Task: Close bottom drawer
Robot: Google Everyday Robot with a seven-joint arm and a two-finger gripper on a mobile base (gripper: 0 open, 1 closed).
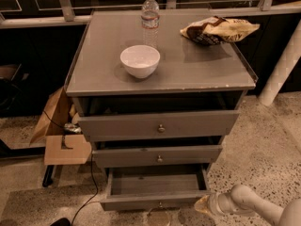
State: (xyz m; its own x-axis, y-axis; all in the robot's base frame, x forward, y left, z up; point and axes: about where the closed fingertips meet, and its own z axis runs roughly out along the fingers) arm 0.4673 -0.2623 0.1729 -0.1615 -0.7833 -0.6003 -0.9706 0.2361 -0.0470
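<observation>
The bottom drawer (141, 202) sits at the foot of the grey cabinet (244, 102), lowest of three, and it stands pulled well out toward the camera. Its long axis runs left to right across the view. The slim front panel faces the viewer, with a small round knob (160, 204) at its middle. The drawer's bare inside floor is open to view behind that panel. Above it, the middle drawer (188, 155) and the top drawer (117, 126) each project a little from the cabinet body, with a dark gap over each.

The gripper (203, 205) is low at the right, just beside the right end of the bottom drawer's front panel, at the tip of a white arm (247, 199) that comes in from the lower right corner. Whether it touches the panel cannot be told, but the gripper is clenched.

On the worktop (94, 79) a white bowl (139, 61) stands near the front centre. A clear water bottle (150, 19) stands upright just behind it, and a crumpled snack bag (218, 30) lies at the back right corner, overhanging the edge. A cardboard box (61, 131) leans against the cabinet's left side, and a dark cable (92, 187) trails over the speckled floor (263, 149) below it. A white post (282, 69) slants up at the right.
</observation>
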